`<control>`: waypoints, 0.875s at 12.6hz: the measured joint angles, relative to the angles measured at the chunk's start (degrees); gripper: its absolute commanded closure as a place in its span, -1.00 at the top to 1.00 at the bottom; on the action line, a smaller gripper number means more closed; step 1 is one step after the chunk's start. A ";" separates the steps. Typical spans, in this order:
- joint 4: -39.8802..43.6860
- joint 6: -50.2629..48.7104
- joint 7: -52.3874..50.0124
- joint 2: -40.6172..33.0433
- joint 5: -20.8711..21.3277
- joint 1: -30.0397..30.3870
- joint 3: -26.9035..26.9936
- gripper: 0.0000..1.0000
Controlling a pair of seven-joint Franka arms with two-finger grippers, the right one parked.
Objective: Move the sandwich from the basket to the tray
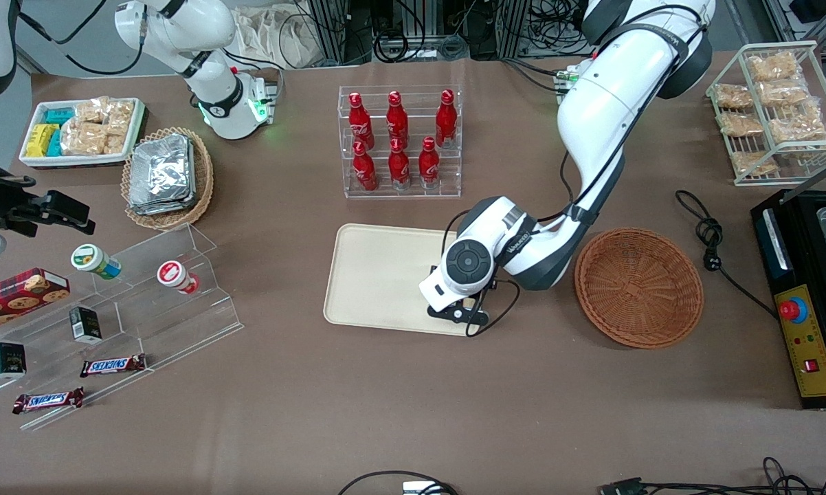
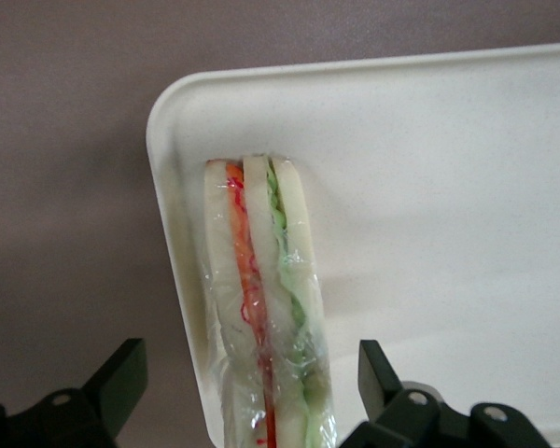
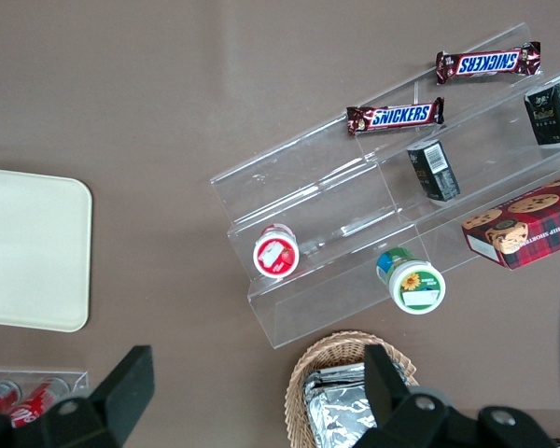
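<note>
hand (image 1: pixel 458 314) over tray (image 1: pixel 375 275), basket (image 1: pixel 638 287) beside

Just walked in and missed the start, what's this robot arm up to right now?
The working arm's gripper is low over the corner of the tray nearest the front camera. Its jaws are spread wide on either side of the sandwich, which lies on the tray by the rim, not gripped. The basket beside the tray has nothing in it.

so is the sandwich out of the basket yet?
Out. The basket is empty; the sandwich lies on the tray near its corner, between the open pincer's fingers.
</note>
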 measured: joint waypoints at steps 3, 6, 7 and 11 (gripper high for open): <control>-0.51 -4.86 -2.10 -4.01 0.03 0.01 -0.03 1.00; -9.34 -6.87 -2.59 -14.12 0.24 0.36 0.36 1.00; -14.04 -6.90 -2.58 -18.59 0.32 1.28 0.60 1.00; -32.15 -6.07 4.84 -37.95 0.21 8.42 0.92 1.00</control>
